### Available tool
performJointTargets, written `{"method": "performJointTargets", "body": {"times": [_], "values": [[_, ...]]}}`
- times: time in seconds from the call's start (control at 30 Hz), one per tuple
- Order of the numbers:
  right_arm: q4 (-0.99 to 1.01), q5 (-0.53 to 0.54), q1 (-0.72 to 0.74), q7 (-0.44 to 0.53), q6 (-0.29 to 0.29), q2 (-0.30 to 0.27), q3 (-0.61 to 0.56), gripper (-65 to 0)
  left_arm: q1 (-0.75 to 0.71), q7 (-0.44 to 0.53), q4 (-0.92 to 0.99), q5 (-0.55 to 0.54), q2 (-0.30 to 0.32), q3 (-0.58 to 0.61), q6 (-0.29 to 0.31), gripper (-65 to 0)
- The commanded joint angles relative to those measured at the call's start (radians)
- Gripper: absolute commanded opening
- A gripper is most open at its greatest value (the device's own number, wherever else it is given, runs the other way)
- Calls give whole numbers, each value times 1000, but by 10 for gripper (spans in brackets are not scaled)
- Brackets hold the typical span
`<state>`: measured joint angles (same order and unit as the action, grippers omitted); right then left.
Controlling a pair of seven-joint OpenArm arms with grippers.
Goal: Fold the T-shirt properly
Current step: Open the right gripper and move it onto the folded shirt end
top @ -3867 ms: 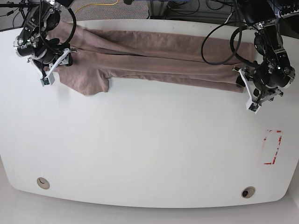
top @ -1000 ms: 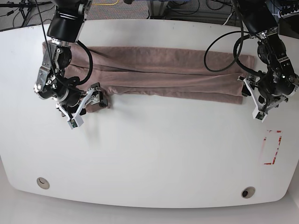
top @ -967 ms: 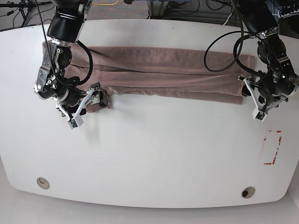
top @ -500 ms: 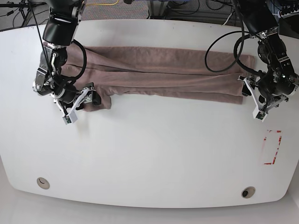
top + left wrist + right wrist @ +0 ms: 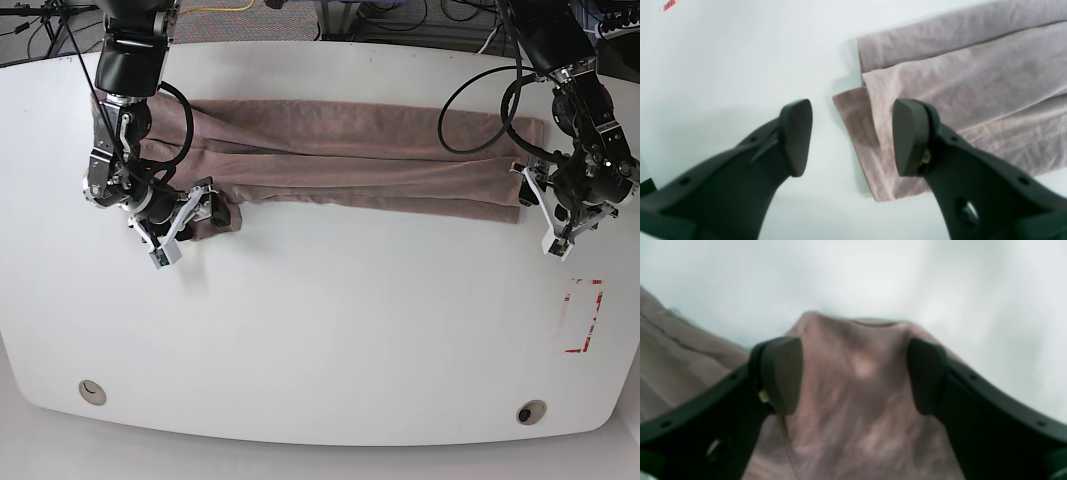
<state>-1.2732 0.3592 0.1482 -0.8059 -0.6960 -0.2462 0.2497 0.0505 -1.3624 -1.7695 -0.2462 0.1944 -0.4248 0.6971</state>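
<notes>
Across the far side of the white table [image 5: 320,330] the T-shirt [image 5: 350,150] lies folded into a long band, the left gripper [image 5: 853,136] hanging spread and empty over its right-hand corner while the right gripper [image 5: 853,373], jaws wide, straddles the bunched left end without pinching it.

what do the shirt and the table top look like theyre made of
T-shirt: soft knit fabric, probably cotton; matte, finely creased, and it drapes in limp layered folds.
Table: smooth hard white surface, maybe laminate or painted board; a faint sheen and soft shadows show in the left wrist view. The exact material is unclear.
</notes>
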Motion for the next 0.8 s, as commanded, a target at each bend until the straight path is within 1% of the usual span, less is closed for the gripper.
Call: {"method": "performJointTargets", "body": {"times": [0.0, 0.13, 0.27, 0.33, 0.43, 0.57, 0.63, 0.73, 0.77], "values": [[0, -59, 21, 23, -2, -8, 0, -190, 18, 10, -19, -6, 12, -1, 1, -292], [10, -108, 24, 59, -2, -8, -3, -190, 19, 10, -19, -6, 12, 1, 1, -292], [10, -134, 24, 64, -2, -8, -3, -195, 19, 10, -17, -6, 12, 1, 1, -292], [10, -141, 26, 64, -2, -8, -3, -219, 19, 10, -17, -6, 12, 1, 1, -292], [10, -141, 26, 82, -2, -8, -5, -315, 19, 10, -16, -6, 12, 1, 1, -292], [10, -141, 24, 119, -2, -8, -5, -474, 19, 10, -16, -6, 12, 1, 1, -292], [10, -141, 24, 124, -2, -8, -5, -534, 19, 10, -14, -6, 12, 1, 1, -292], [10, -141, 24, 124, -2, -8, -6, -602, 19, 10, -14, -6, 12, 1, 1, -292], [8, -141, 24, 124, -2, -8, -6, -607, 19, 10, -14, -6, 12, 1, 1, -292]]}}
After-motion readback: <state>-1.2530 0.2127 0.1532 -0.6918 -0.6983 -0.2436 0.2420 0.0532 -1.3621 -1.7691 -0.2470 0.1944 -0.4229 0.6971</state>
